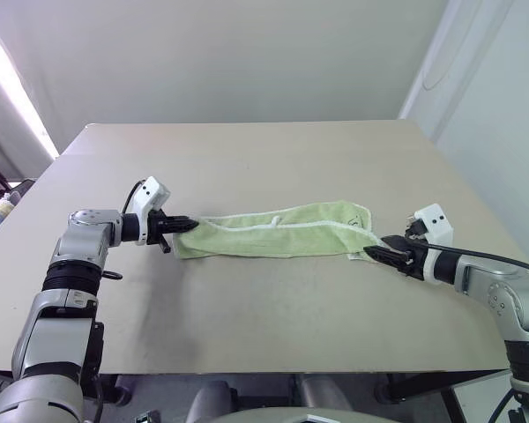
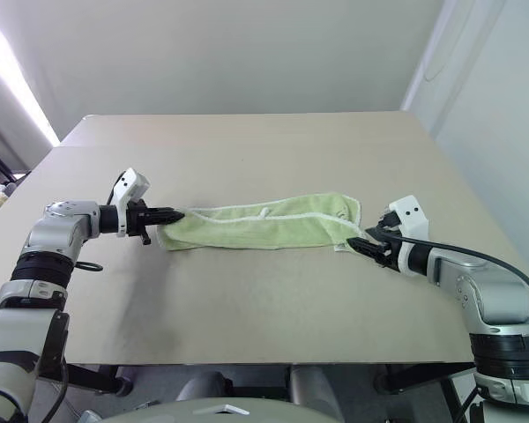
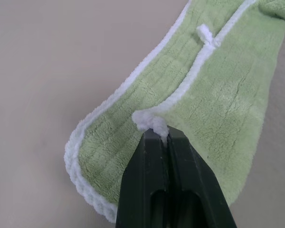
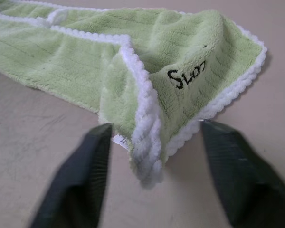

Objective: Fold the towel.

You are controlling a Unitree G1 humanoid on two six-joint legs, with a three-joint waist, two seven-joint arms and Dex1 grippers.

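While the towel (image 1: 278, 231) lay stretched as a long, narrow band across the table (image 1: 264, 159), folded lengthwise so that its white stitched edges ran along it, each end sat at a gripper. At the left gripper (image 1: 187, 225), the two black fingers (image 3: 154, 185) were pressed together, pinching a white corner of the towel's edging, with the green terry spreading away just beyond the fingertips. A small white loop (image 3: 205, 33) stuck up from the edging farther along from that gripper. At the other end, the right gripper (image 4: 154, 135) had its fingers spread apart, one on either side of the towel's doubled-over corner, which hung between them without touching either finger. Just past that corner, dark stitched lettering (image 4: 186, 75) showed on the green pile, and a small white tag (image 4: 119, 140) peeked from under the fold near one finger. From the head views, both grippers pointed inward toward each other, with the towel between them on the tan tabletop.
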